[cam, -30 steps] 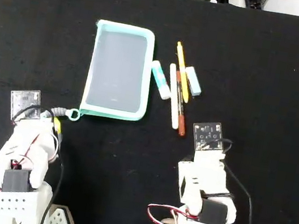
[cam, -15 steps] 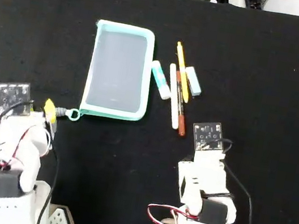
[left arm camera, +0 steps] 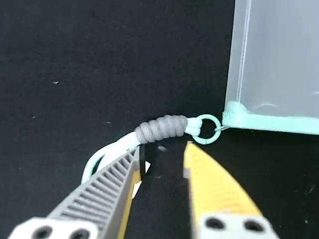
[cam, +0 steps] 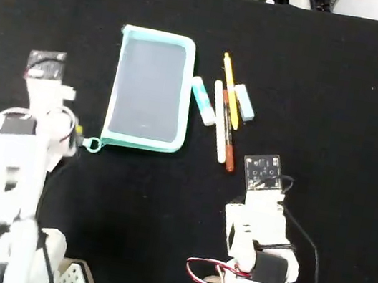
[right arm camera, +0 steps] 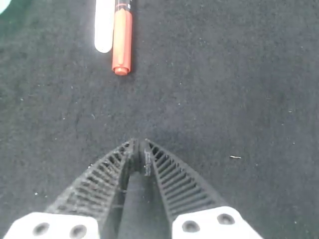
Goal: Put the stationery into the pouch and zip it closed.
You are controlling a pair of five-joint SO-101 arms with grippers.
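**Facing the zip pull: left pincer apart, right pincer closed**

Farthest out from the pouch's (cam: 150, 90) left side stands the left arm (cam: 16, 156), raised over the black table (cam: 341, 101). In the left wrist view, the left gripper (left arm camera: 163, 149) has its grey and yellow fingers apart with nothing between them. Its tips sit just short of the zip pull (left arm camera: 162, 128), a grey wrapped cord. A mint cord loop (left arm camera: 107, 152) trails from the pull on the side away from the pouch. At the pull's other end, a mint ring (left arm camera: 206, 117) links it to the pouch's near left corner.

The pouch lies flat, with a mint edge and a frosted grey panel, its long sides running away from the arms.

All the stationery lies on the table outside the pouch, just off its right side. Closest to the pouch is a teal-and-white stick (cam: 203, 100). Next comes a white pen (cam: 219, 141), then an orange marker (cam: 228, 152) touching it. A yellow pen (cam: 229, 83) lies slanted across the marker's far part. A pale blue eraser (cam: 244, 101) is the piece farthest from the pouch.

Right of the pouch and nearer the arms' bases is the right arm (cam: 261, 233). The right gripper (right arm camera: 138, 149) has its fingers pressed together on nothing, above bare table. It points toward the near ends of the marker and the white pen, apart from both.
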